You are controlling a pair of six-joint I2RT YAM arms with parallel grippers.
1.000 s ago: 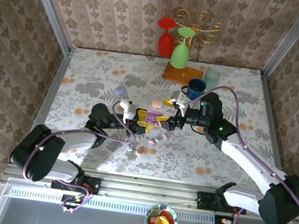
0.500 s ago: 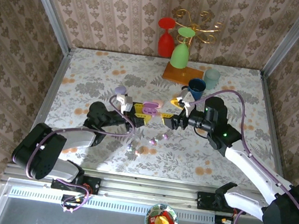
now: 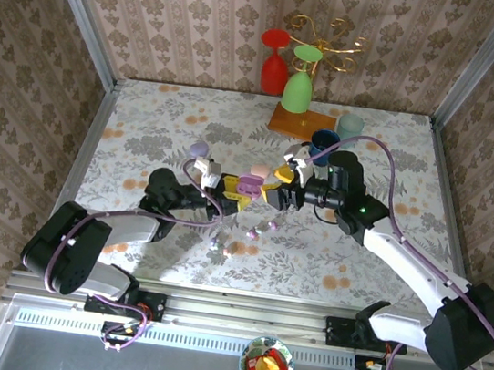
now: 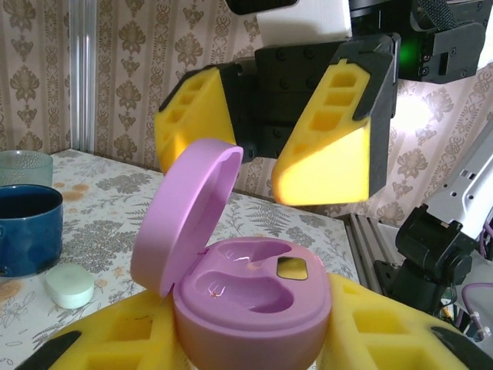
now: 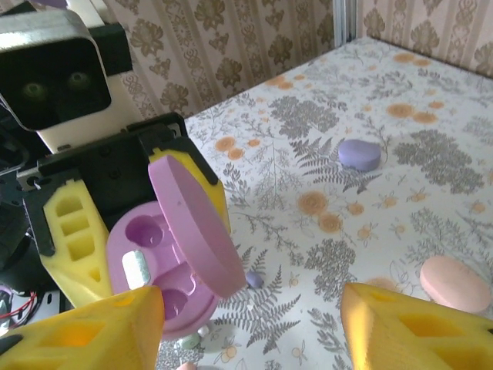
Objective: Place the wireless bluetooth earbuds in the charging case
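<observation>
My left gripper (image 3: pixel 232 189) is shut on the base of a purple charging case (image 3: pixel 249 183), held above the table with its lid hinged up. In the left wrist view the charging case (image 4: pixel 250 297) sits between my yellow pads, and both of its wells are empty. My right gripper (image 3: pixel 276 185) is open just right of the case, its jaws still short of the raised lid (image 5: pixel 196 227). Tiny earbuds lie on the table below: a purple one (image 3: pixel 254 233) and a whitish pair (image 3: pixel 220 247). The purple earbud (image 5: pixel 253 279) also shows under the lid.
A closed purple case (image 3: pixel 198 150) and a pink case (image 5: pixel 454 283) lie on the floral table. A mint case (image 4: pixel 69 285) sits near the blue mug (image 3: pixel 325 143). A teal cup (image 3: pixel 351 126), a wooden board (image 3: pixel 300 122) and red and green goblets stand at the back.
My left gripper has carried the open case a little farther from the bases. The right gripper has come left toward the lid, and its jaws have narrowed somewhat.
</observation>
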